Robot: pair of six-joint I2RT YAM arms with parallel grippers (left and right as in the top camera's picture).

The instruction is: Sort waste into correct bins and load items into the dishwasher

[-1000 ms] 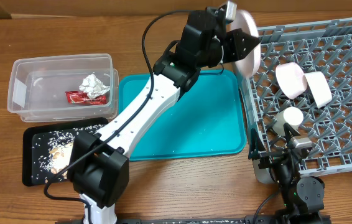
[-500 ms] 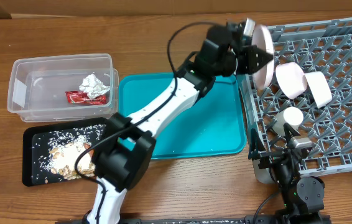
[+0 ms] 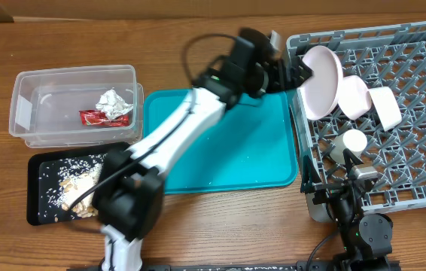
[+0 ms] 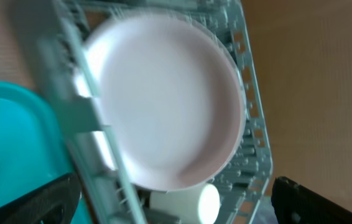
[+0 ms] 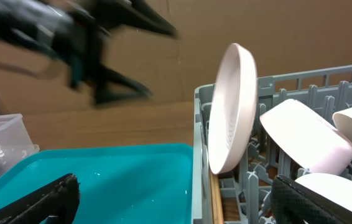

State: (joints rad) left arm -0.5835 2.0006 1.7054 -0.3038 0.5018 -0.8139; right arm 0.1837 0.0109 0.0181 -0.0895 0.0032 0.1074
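Your left fingers point(image 3: 300, 71) let go and stood open just left of the round white plate point(image 3: 322, 81), carried a moment before, which now stood on edge in the grey dish rack point(image 3: 416, 173) beside the pale pink bowl point(image 3: 353, 98); your right fingers point(image 5: 45, 199) stayed open, empty.

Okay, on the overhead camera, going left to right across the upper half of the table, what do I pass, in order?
clear tub → teal tray → round white plate → pale pink bowl → white bowl
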